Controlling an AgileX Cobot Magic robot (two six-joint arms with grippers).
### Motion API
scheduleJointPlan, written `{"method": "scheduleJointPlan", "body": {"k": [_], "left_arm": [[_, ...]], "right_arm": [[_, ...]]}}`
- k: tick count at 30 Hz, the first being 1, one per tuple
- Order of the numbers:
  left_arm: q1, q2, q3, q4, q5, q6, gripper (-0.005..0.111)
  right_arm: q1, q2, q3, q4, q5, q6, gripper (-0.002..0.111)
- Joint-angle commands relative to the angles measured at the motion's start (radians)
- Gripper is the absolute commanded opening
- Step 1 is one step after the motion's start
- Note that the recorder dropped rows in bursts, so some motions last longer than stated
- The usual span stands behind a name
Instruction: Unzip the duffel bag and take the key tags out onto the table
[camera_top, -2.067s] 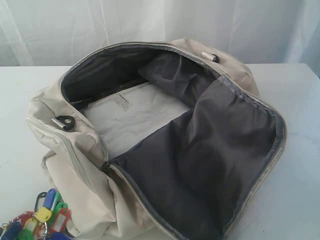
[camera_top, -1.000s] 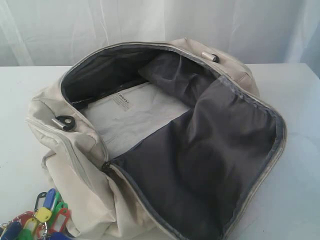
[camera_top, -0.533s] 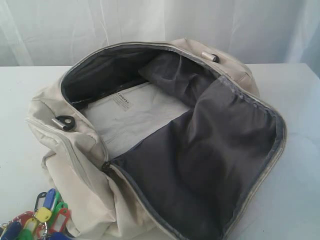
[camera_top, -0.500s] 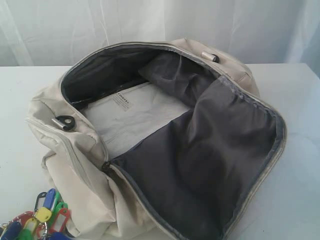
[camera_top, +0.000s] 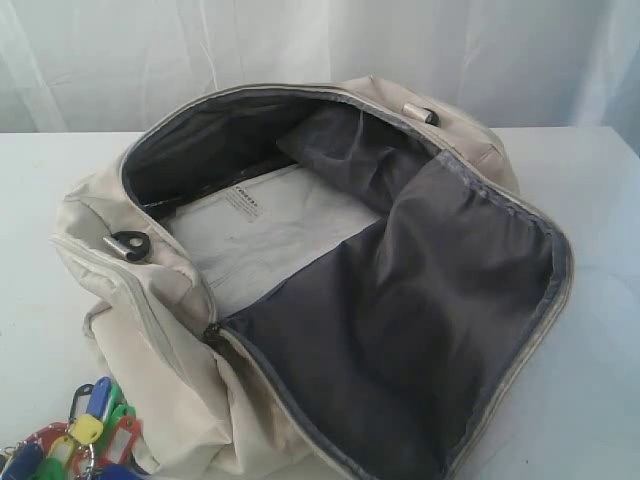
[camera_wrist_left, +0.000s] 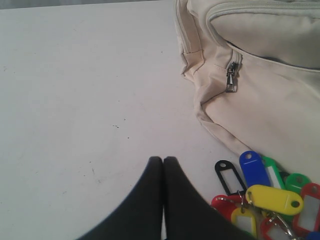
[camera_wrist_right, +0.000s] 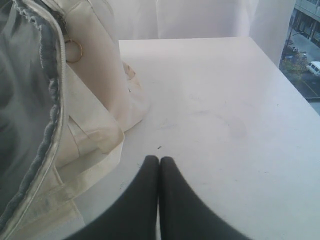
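The cream duffel bag (camera_top: 150, 330) lies unzipped on the white table (camera_top: 30, 200), its dark grey lining (camera_top: 400, 330) spread wide. The bunch of coloured key tags (camera_top: 85, 440) rests on the table by the bag's near-left corner, outside the bag. In the left wrist view the key tags (camera_wrist_left: 265, 195) lie close beside my left gripper (camera_wrist_left: 163, 160), which is shut with nothing in it. The bag's front pocket zipper pull (camera_wrist_left: 231, 79) shows there. My right gripper (camera_wrist_right: 159, 159) is shut and empty over bare table beside the duffel bag (camera_wrist_right: 95, 95). Neither gripper shows in the exterior view.
A white curtain (camera_top: 300, 45) hangs behind the table. A cream strap handle (camera_wrist_right: 85, 150) trails on the table near my right gripper. A metal ring (camera_wrist_right: 74, 51) hangs on the bag's side. The table's edge (camera_wrist_right: 280, 65) runs along a window.
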Motion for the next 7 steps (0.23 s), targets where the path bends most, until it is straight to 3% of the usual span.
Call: {"method": "scheduleJointPlan", "body": {"k": [1, 7], "left_arm": [[0.003, -0.005, 0.004, -0.007, -0.002, -0.01, 0.0], [0.003, -0.005, 0.004, -0.007, -0.002, -0.01, 0.0]], "right_arm": [[-0.004, -0.005, 0.006, -0.01, -0.005, 0.004, 0.0], [-0.004, -0.005, 0.006, -0.01, -0.005, 0.004, 0.0]]}}
